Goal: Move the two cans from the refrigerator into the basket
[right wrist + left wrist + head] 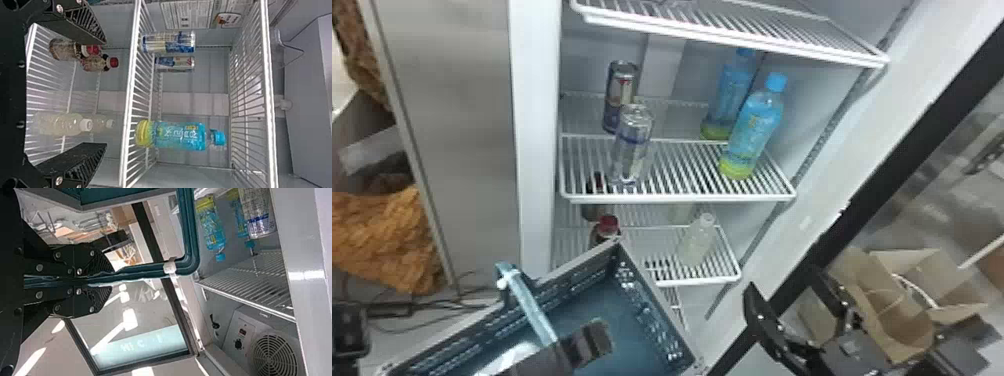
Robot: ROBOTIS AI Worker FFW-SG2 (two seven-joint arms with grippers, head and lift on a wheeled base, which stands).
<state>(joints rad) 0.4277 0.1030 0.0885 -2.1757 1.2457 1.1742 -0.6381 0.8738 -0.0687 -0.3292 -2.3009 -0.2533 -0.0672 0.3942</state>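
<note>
In the head view, a silver can (632, 145) and a darker can (622, 90) behind it stood on a wire shelf (682, 196) in the refrigerator (534, 125). The left pincer (599, 337) was over the basket (652, 305); the left wrist view showed it closed on the basket's teal handle (188, 231) and, farther off, a round fan grille (276, 356). The right pincer (780, 284) was spread wide and empty; its wrist view revealed two red-capped bottles (64, 49) below.
</note>
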